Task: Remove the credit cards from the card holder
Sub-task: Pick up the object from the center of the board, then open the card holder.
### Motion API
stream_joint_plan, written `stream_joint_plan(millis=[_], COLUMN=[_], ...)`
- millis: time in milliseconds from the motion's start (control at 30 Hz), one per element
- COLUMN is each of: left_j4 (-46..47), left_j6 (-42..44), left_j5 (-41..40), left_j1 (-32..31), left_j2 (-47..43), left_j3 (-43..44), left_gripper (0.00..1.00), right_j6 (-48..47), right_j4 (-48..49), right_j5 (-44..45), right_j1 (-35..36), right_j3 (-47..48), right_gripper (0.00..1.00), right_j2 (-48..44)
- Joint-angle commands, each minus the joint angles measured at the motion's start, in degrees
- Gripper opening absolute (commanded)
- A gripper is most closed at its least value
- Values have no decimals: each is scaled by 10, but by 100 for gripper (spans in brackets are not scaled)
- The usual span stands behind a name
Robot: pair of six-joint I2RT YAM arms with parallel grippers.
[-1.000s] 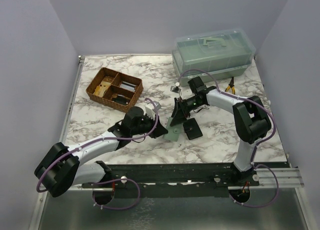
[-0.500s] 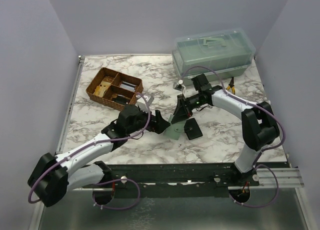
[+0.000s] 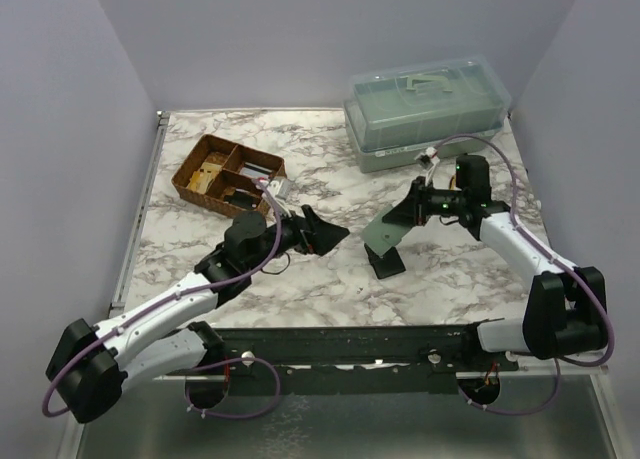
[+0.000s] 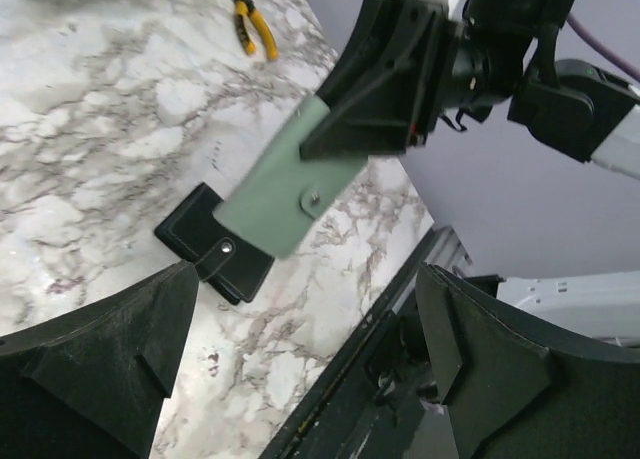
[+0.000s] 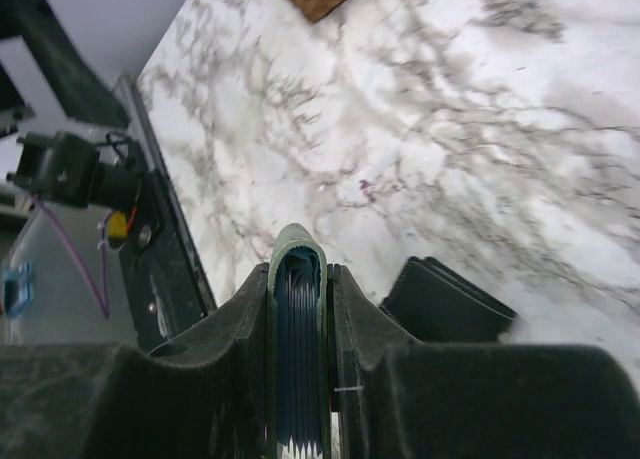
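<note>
My left gripper (image 3: pixel 328 229) stands as wide open as it goes and holds nothing. Ahead of it, in the gap between its fingers as the left wrist view has it, hangs the card holder (image 4: pixel 290 194), off the table and tilted with its free end down. My right gripper (image 3: pixel 403 213) is closed on its upper end, a finger (image 5: pixel 235 329) pressed to each face. Looking down between those fingers I see dark layered edges inside the fold. I take them for the credit cards, still inside; I can't tell them apart.

Just under the hanging end lies a black wallet (image 3: pixel 385 260). If my left fingers come in low they could take that instead. My right hold is on one end only, so a sideways nudge from my left could swing the card holder or slide it out. With the open end tilted down, loose cards might also drop before I have them.

A second ago my left jaws were shut, close against the card holder, which stood low beside the black wallet. Now they are open and raised higher, and my right jaws have tightened, lifted the card holder and carried it off to the right.
</note>
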Motion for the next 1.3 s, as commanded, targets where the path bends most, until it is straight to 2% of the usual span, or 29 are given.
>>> stream_joint_plan(millis=[0, 167, 333, 500, 733, 967, 1267], left_j4=[20, 31, 58, 93, 151, 159, 156], left_j6=[31, 125, 133, 125, 194, 203, 161], left_j5=[9, -19, -23, 18, 69, 43, 39], left_j1=[-51, -97, -100, -100, -103, -103, -103], left_j2=[54, 127, 195, 246, 287, 332, 380], left_j3=[49, 96, 126, 145, 150, 182, 210], left_gripper=[97, 97, 95, 83, 73, 66, 49], right_j6=[54, 68, 91, 120, 130, 135, 137], right_j4=[65, 81, 113, 130, 125, 127, 125], right_j5=[-18, -50, -81, -81, -92, -103, -112], right_j1=[-40, -73, -86, -87, -87, -86, -86], right_j3=[-12, -19, -30, -34, -28, -29, -28], right_gripper=[0, 0, 0, 0, 0, 0, 0], right_j2=[-24, -18, -17, -9, 17, 17, 22])
